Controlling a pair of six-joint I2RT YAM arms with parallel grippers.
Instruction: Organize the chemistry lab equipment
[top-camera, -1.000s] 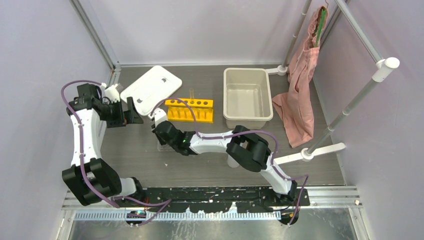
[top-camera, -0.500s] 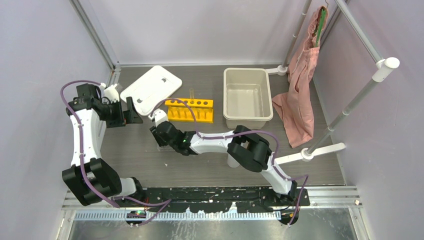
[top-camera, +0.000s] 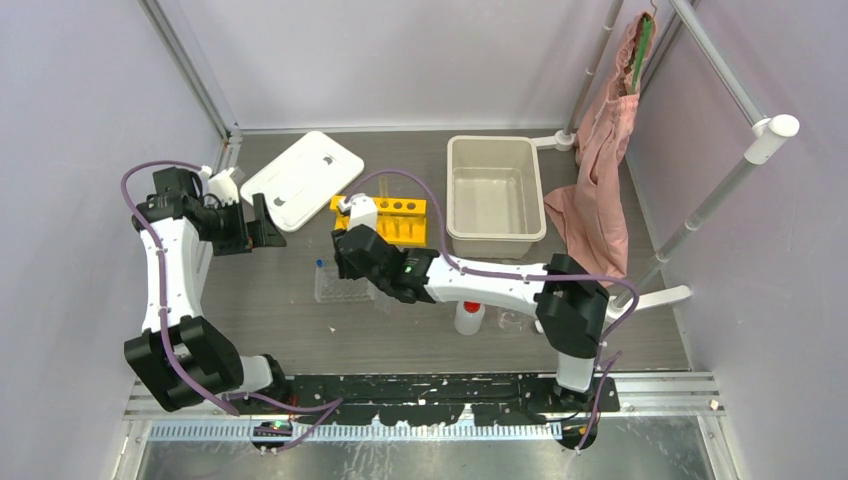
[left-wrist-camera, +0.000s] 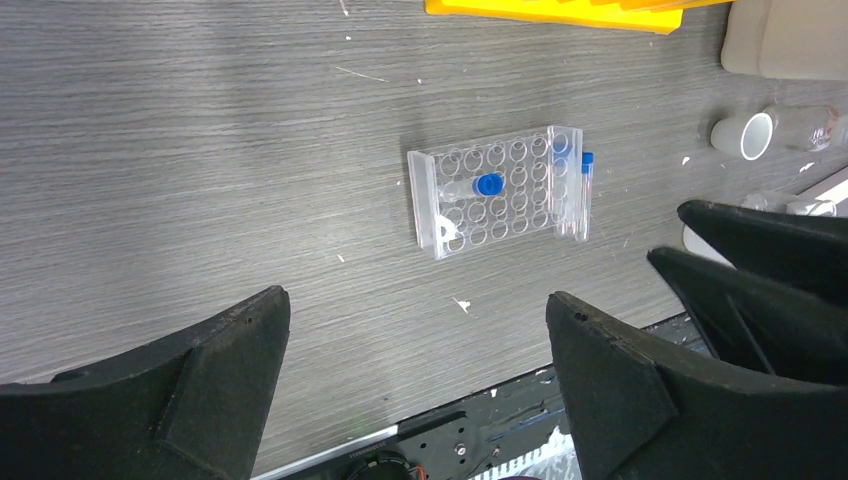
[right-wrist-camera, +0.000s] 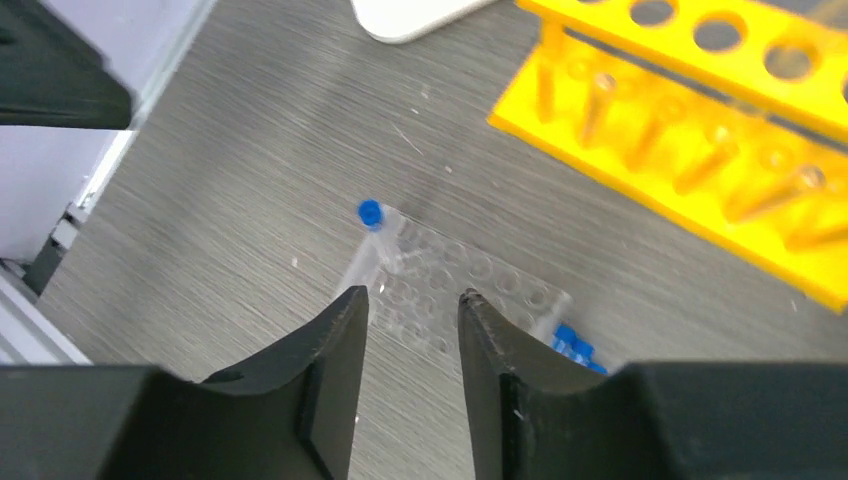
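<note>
Two grippers, both empty. See the left gripper (left-wrist-camera: 415, 300) spread wide with nothing between the fingers, parked near the lid (top-camera: 300, 180), apart from the work. See the right gripper (right-wrist-camera: 412, 305) parted only narrowly, pinching nothing, hanging above the table (top-camera: 260, 310) and pointed down at the tray (right-wrist-camera: 470, 290).

Look for that tray flat on the table in front of the rack (right-wrist-camera: 690, 140), near but not touching. Note one vial (right-wrist-camera: 371, 212) at the tray's far left corner; cannot tell whether fully seated or merely leaning. Note more caps (right-wrist-camera: 575, 345) at the opposite edge. Further right in the top view, spot the bottle (top-camera: 468, 315) and a beaker (top-camera: 515, 320) beside the right arm.

Going by looks: expect the vial to be light, hard, smooth and round, so apt to roll or squirt out of a loose pinch. Take hold across the body just under the cap, fingers square to the axis, with a gentle squeeze. Treat the tray as light, stiff, thin plastic, likely to slide or tip under a nudge; avoid pressing on one edge. Handle the beaker as brittle; grip by the wall near the rim, never hard. Expect the bottle to give under pressure; pinch low on the body.
</note>
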